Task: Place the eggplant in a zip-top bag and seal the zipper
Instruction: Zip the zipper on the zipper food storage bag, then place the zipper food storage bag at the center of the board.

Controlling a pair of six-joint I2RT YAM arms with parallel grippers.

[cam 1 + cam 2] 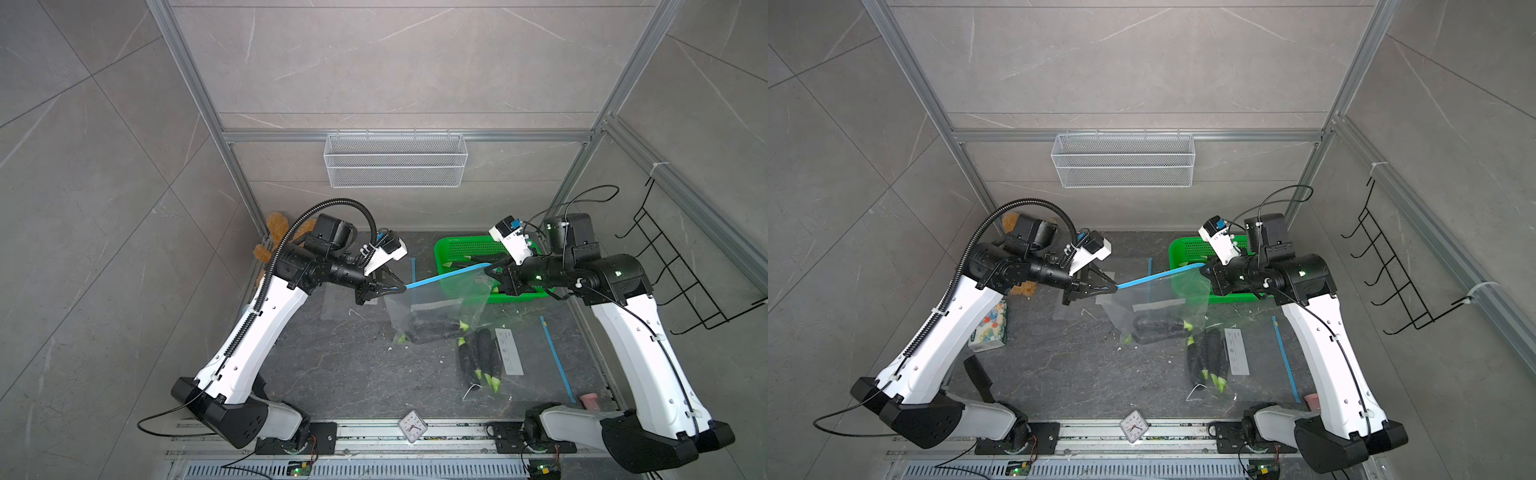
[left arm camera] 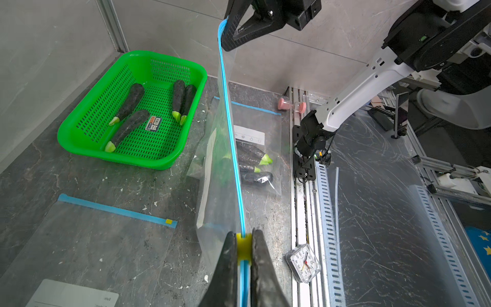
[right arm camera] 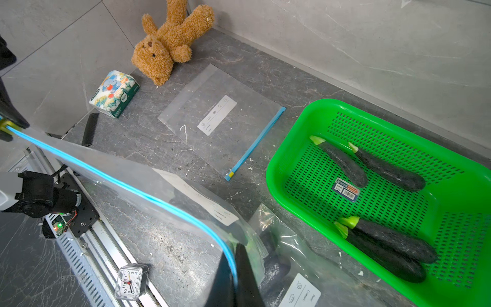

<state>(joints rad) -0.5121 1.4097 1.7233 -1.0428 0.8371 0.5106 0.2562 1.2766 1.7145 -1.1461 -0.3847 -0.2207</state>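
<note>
1. At the near edge of the counter (image 1: 332,374), a small clock (image 1: 412,426) sits on the rail between the two arm bases, clear of the work.
2. Toward the near right corner a filled bag (image 1: 482,357) of eggplants lies flat, apparently set aside as finished.
3. Mid-counter, the eggplants lie in the bottom of the zip-top bag (image 1: 436,299). The bag's base hangs above the counter, so the zipper carries the weight rather than the surface.
4. Above it the blue zipper strip (image 1: 446,275) is stretched taut between the arms, probably so the slider runs straight.
5. The left gripper (image 1: 399,286) is clamped on the yellow slider (image 2: 244,247).
6. The right gripper (image 1: 492,270) is pinched tight on the strip's opposite end, anchoring it.
7. The strip looks joined along the stretch between them, so sealing seems nearly complete. Whether the last bit at the slider is shut I cannot tell.
8. At the far right corner the green basket (image 2: 164,59) holds spare eggplants (image 2: 130,102).
9. An empty bag (image 3: 220,119) lies flat near the far edge.
10. A teddy bear (image 3: 164,45) is slumped in the far left corner.
</note>
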